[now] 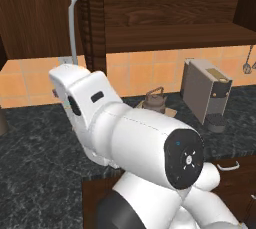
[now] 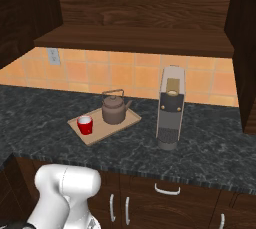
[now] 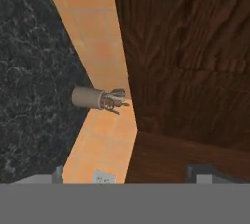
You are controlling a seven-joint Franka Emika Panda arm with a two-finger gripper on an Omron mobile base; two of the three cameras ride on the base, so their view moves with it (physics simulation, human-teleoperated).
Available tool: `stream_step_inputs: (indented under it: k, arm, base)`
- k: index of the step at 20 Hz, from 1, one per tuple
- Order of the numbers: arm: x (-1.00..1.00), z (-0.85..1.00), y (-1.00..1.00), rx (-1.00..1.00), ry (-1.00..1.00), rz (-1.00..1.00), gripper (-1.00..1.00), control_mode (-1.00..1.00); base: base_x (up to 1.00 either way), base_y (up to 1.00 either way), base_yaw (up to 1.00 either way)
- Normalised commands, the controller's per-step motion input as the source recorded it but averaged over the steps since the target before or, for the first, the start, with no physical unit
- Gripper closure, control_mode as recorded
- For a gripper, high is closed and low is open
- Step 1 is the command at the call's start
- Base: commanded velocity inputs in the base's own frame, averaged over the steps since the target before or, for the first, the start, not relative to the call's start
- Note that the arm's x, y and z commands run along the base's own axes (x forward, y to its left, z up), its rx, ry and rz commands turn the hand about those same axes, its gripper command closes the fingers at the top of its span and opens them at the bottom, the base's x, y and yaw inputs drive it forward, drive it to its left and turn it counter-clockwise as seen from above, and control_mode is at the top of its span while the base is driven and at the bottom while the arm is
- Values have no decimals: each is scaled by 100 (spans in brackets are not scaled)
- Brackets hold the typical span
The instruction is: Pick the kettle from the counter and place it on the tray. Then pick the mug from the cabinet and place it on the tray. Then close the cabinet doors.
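White arm hides most of tray [image 1: 170, 110]; kettle [image 1: 155, 99] seemingly on it.

Red mug [image 2: 85, 124], black-grey marbled counter [image 2: 210, 148]

Kettle [image 2: 114, 108] and red mug [image 2: 85, 124] both sit on the tray [image 2: 129, 121], mug just left of the kettle. Cabinet [image 2: 140, 38] above looks open, though its doors are mostly cropped.

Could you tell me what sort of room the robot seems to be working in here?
A rendered kitchen, most likely: a dark marbled counter under a wood wall cabinet, backed by orange tiles, with a kettle and a red mug on a wooden tray beside a coffee machine.
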Motion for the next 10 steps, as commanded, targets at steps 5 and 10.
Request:
stream_step_inputs:
  k: [5,10]
  arm:
    - [58,0,30,-11,0,-20,-100,-100]
    - [52,0,10,-1,3,-21,-100,-100]
  base:
    - [0,0,0]
    - [0,0,0]
